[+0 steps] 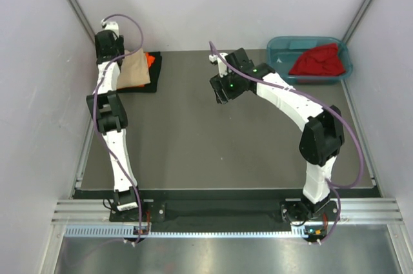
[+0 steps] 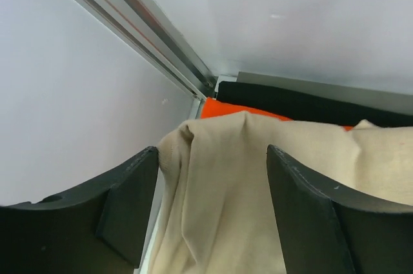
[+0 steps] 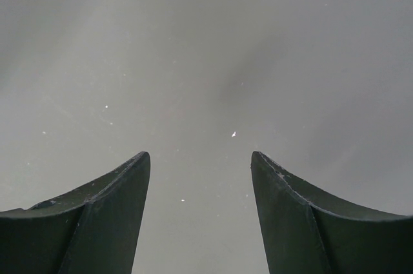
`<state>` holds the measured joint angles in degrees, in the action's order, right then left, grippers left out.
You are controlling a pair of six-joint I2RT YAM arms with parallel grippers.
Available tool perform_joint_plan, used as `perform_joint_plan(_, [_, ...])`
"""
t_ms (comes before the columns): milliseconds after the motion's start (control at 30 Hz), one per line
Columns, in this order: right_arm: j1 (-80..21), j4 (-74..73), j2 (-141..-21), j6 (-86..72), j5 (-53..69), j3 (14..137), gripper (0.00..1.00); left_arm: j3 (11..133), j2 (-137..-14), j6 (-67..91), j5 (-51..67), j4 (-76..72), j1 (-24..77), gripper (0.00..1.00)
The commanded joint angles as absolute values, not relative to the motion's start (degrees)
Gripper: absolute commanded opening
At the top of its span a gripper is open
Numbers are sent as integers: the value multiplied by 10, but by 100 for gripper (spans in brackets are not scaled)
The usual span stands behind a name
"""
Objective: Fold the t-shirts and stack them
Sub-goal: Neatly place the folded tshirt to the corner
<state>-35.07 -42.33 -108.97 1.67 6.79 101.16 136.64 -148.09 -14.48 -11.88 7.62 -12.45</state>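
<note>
A stack of t-shirts lies at the table's far left corner: the beige-tan t-shirt [image 1: 134, 69] on top, the orange one [image 1: 150, 59] under it, the black one [image 1: 146, 87] at the bottom. My left gripper [image 1: 116, 55] stands over the stack's left edge. In the left wrist view its jaws [image 2: 211, 151] are open, with a raised fold of the beige t-shirt [image 2: 258, 190] between them; orange [image 2: 226, 109] and black [image 2: 290, 103] cloth show behind. The dark red t-shirt [image 1: 319, 61] lies bunched in the teal tub [image 1: 277, 45]. My right gripper [image 1: 219, 91] hangs open over bare table [image 3: 206, 61], holding nothing [image 3: 200, 155].
The teal tub stands at the far right corner. White walls close in on both sides and the back, with a metal rail [image 2: 148, 35] running right beside the stack. The dark table [image 1: 193, 138] stretches between the two arms.
</note>
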Motion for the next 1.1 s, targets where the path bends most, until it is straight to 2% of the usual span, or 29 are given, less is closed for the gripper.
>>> perform_joint_plan(0, [-353,-399,-1045,4,72,993,64,1377,-1406,-119,-147,68,-110,72])
perform_joint_plan(100, [-353,-395,-1018,6,71,962,64,1345,-1372,-107,-154,78,-98,72])
perform_joint_plan(300, [-353,-374,-959,9,72,891,64,1265,-1309,-105,-217,73,-62,80])
perform_joint_plan(400, [-353,-363,-933,9,76,854,64,1259,-1301,-96,-212,90,-45,80])
perform_joint_plan(833, [-335,-323,-834,-13,99,716,65,1277,-1386,-115,-293,159,48,80])
perform_joint_plan(1067, [-316,-323,-814,-9,112,692,65,1292,-1423,-99,-375,197,62,75])
